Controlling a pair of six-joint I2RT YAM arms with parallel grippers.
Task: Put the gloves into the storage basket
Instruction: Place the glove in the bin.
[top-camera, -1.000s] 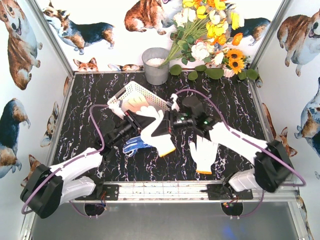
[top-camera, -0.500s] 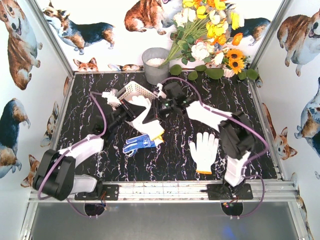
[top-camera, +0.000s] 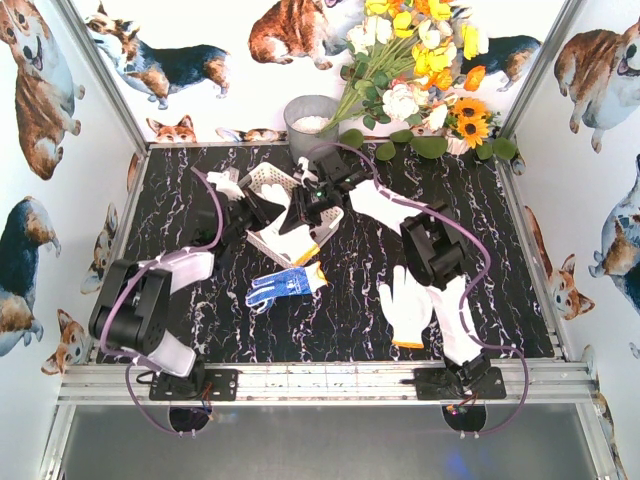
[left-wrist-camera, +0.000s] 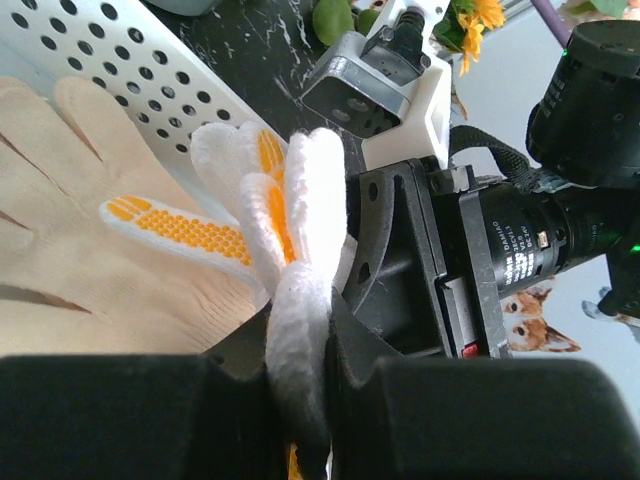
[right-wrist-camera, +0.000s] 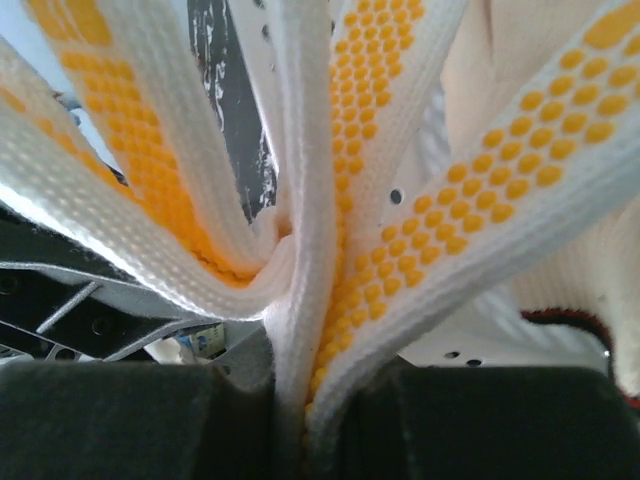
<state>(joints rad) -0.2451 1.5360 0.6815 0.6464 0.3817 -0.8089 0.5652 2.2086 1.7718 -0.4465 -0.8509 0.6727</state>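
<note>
Corgi-printed walls (top-camera: 60, 120) close in the black, white-veined worktop (top-camera: 500, 230) on three sides. The left arm (top-camera: 170, 275) and right arm (top-camera: 440, 260) reach from the near edge and meet left of centre, towards the far edge, covering much of what lies there. A bunch of yellow and white flowers (top-camera: 420, 60) fills the far right corner. Just left of it at the far edge stands a grey bucket (top-camera: 312, 135), holding something pale that cannot be made out.

The white storage basket (top-camera: 268, 180) sits tilted in front of the bucket, and only a strip of its perforated wall shows between the arms. A cream glove (left-wrist-camera: 60, 230) with a dark red cuff lies in it, cut off by the picture's edge.

The orange-dotted glove (top-camera: 295, 228) hangs over the basket's near side. The left gripper (left-wrist-camera: 300, 390) is clamped on its bunched fabric. The right gripper (right-wrist-camera: 300, 400) pinches it from the other side, its fingers lost in the folds.

A plain white glove (top-camera: 408, 310) with an orange cuff lies flat towards the near edge, right of centre, partly under the right arm. A blue-dotted glove (top-camera: 280, 287) lies near the middle of the worktop, apart from the basket.
</note>
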